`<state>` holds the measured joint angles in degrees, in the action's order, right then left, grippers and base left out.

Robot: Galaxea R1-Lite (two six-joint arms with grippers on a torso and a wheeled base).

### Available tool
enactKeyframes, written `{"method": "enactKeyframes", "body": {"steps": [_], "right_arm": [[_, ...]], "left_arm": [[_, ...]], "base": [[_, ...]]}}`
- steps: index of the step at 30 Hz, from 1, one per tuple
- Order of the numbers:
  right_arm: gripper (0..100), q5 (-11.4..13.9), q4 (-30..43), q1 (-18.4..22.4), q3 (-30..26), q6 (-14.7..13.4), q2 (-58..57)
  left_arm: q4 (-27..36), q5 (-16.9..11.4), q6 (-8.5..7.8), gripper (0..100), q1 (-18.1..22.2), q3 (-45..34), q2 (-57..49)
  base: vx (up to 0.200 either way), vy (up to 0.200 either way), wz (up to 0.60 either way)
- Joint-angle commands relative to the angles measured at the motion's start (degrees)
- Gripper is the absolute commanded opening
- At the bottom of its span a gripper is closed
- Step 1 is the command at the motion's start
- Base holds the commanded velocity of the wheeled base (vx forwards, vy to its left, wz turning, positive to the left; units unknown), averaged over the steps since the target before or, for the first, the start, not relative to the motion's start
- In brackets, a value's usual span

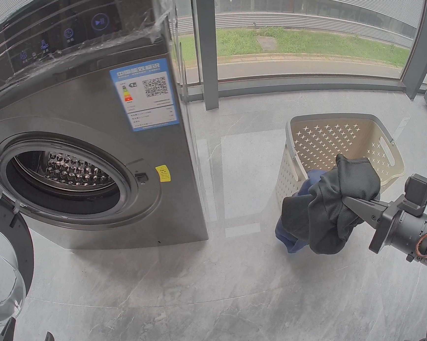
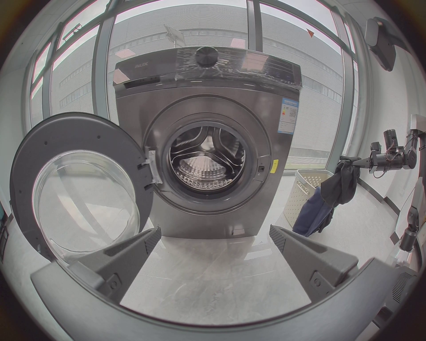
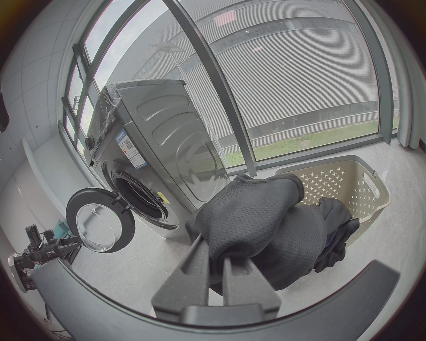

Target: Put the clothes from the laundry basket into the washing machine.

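My right gripper (image 1: 348, 201) is clenched on a bundle of dark clothes (image 1: 325, 208), with a blue piece hanging below. It holds the bundle raised over the near rim of the laundry basket (image 1: 337, 117), probably so the fabric clears the wall. The washing machine (image 1: 94, 105) stands well to the basket's left, its door (image 1: 6, 255) swung wide to leave the drum (image 1: 70, 173) open for loading. My left gripper (image 1: 29, 332) is parked farther left of the basket, fingers spread and holding nothing, apparently out of the transfer path.
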<state>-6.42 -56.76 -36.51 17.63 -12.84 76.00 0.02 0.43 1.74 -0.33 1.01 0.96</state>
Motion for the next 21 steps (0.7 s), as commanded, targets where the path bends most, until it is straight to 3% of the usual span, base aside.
{"method": "enactKeyframes", "body": {"steps": [1,13,21], "right_arm": [[0,0.01,0.07,-0.14,-0.05,0.00,0.12],[0,0.01,0.07,-0.14,-0.05,0.00,0.21],[0,0.01,0.07,-0.14,-0.14,0.00,0.21]], "left_arm": [[-0.02,0.01,0.01,100,0.07,-0.92,-0.70],[-0.02,0.01,0.01,100,-0.02,-0.92,-0.70],[-0.02,0.01,0.01,100,-0.02,-0.92,-0.70]], "base": [[0.000,0.200,0.00],[0.000,0.200,0.00],[0.000,0.000,0.00]]}}
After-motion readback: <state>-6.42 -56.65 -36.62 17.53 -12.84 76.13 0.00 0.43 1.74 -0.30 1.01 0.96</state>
